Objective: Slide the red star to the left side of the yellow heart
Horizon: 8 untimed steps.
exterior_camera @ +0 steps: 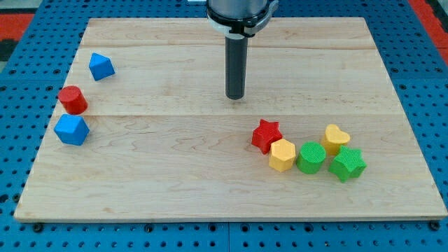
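Observation:
The red star [267, 135] lies on the wooden board at the lower right of the middle. The yellow heart [336, 138] lies further to the view's right, about a hundred pixels from the star. Between them, slightly lower, sit a yellow hexagon [282, 155] touching the star and a green cylinder [310, 157]. My tip [235, 96] stands above and to the left of the red star, apart from it, touching no block.
A green star [347, 164] lies below and right of the heart. At the view's left are a blue cube-like block [101, 66], a red cylinder [73, 100] and a blue triangular block [72, 130]. The board [168, 189] is edged by blue pegboard.

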Available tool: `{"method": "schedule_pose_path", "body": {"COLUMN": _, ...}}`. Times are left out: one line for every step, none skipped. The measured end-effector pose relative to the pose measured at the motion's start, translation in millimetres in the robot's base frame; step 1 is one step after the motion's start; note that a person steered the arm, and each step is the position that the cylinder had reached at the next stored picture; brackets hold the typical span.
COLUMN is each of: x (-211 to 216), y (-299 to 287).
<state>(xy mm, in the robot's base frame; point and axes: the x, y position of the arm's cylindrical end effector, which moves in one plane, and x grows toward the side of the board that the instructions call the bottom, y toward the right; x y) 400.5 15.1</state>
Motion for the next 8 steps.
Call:
{"method": "schedule_pose_path", "body": {"x": 0.0, "y": 2.2}}
{"method": "schedule_pose_path", "body": {"x": 0.0, "y": 7.0}}
{"method": "schedule_pose_path", "body": {"x": 0.0, "y": 11.1}}
{"method": "schedule_pose_path", "body": {"x": 0.0, "y": 15.9}}
{"method": "schedule_pose_path", "body": {"x": 0.0, "y": 21.1}}
{"method": "schedule_pose_path", "body": {"x": 0.0, "y": 21.1}}
{"method": "schedule_pose_path", "body": {"x": 42.0, "y": -5.6}}
{"method": "schedule_pose_path", "body": {"x": 87.2, "y": -30.4}}
